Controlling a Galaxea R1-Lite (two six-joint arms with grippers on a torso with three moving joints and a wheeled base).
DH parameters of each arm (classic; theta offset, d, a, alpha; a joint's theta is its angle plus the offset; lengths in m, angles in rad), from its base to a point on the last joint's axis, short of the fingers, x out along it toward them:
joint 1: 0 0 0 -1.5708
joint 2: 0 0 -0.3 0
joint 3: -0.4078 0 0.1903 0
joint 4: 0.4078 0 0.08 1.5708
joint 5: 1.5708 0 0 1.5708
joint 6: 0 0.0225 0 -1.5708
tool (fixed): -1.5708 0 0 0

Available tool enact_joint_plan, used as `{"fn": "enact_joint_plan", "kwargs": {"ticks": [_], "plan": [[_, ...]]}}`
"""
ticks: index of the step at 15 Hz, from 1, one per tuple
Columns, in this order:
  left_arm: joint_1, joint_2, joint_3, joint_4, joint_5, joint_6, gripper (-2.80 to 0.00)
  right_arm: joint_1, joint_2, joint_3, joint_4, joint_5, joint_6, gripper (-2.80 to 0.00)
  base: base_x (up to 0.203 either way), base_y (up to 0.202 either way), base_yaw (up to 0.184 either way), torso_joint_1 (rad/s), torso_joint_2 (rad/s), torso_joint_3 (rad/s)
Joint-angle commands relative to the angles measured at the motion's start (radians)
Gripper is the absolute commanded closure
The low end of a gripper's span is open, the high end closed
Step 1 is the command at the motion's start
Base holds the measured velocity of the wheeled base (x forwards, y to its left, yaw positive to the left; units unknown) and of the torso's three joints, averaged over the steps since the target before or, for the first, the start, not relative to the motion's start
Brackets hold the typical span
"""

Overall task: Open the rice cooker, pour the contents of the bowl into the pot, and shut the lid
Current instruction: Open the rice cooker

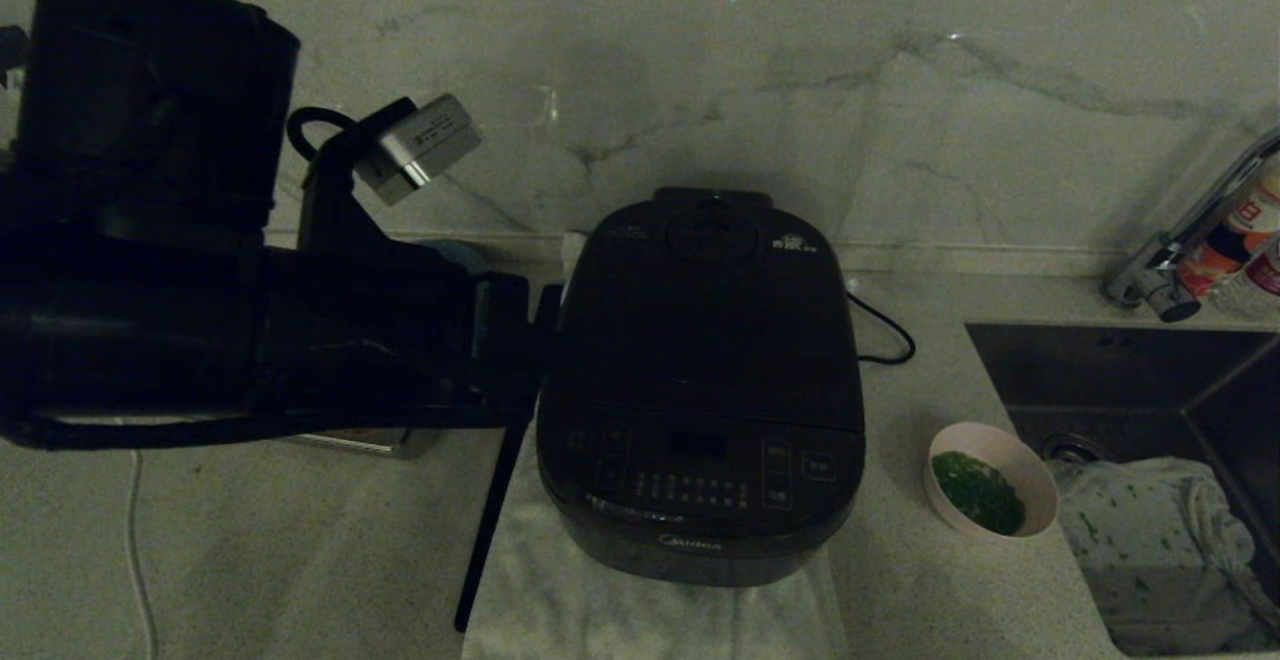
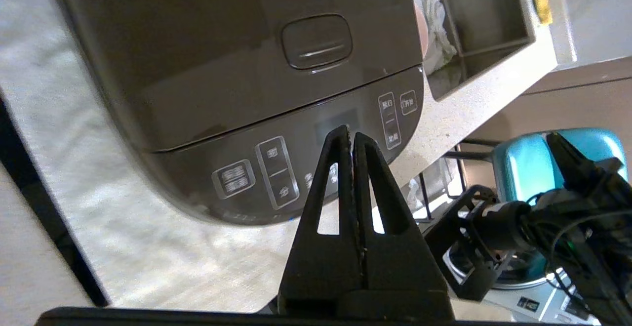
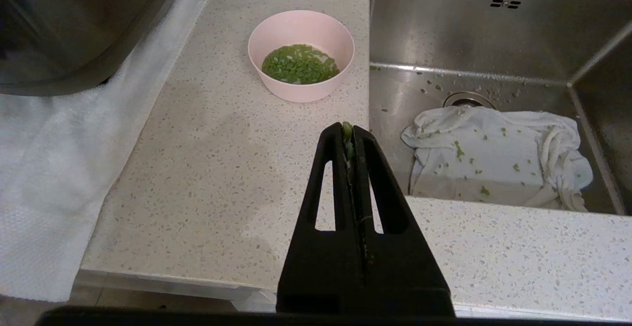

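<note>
- The left gripper (image 2: 352, 136) sits just beside the rice cooker's (image 1: 700, 390) left flank in the head view, its two fingers pressed flat together and holding nothing.
- In the left wrist view those closed tips hang in front of the cooker's control panel, with the lid's release button (image 2: 316, 41) lying beyond and slightly to one side of them; whether the tips touch the panel cannot be told.
- The lid (image 1: 710, 300) is down and latched, so the pot stays hidden and opening looks like the step in hand.
- The relation that matters: the release button sits at the lid's front edge, above the panel, so the left gripper, clearly the nearer one, would need to travel up across the cooker's front toward it.
- The bowl (image 1: 990, 480) stands to the right of the cooker, apart from it, near the sink (image 3: 444, 34) edge, with the chopped greens (image 3: 300, 63) inside.
- The right gripper (image 3: 351, 136) hangs shut, back from the counter edge on the cooker's right, with the bowl ahead of it; a green scrap is caught between its tips.
</note>
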Motion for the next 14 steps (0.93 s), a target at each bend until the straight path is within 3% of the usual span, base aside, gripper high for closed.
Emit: {"fn": "enact_joint_plan", "kwargs": {"ticks": [1,8,14], "plan": [[-0.014,0.04,0.003,-0.014,0.003,-0.015,0.0,0.0,-0.001,0.0,0.0,0.001,0.0,0.0,0.0,0.0,0.0,0.0,0.0,0.0],[-0.032,0.158,0.012,-0.104,0.055,-0.078,0.0,0.0,-0.001,0.001,0.0,0.0,0.0,0.0,0.0,0.0,0.0,0.0,0.0,0.0],[-0.039,0.204,0.003,-0.123,0.07,-0.084,0.0,0.0,-0.001,-0.001,0.0,0.0,0.0,0.0,0.0,0.0,0.0,0.0,0.0,0.0]]}}
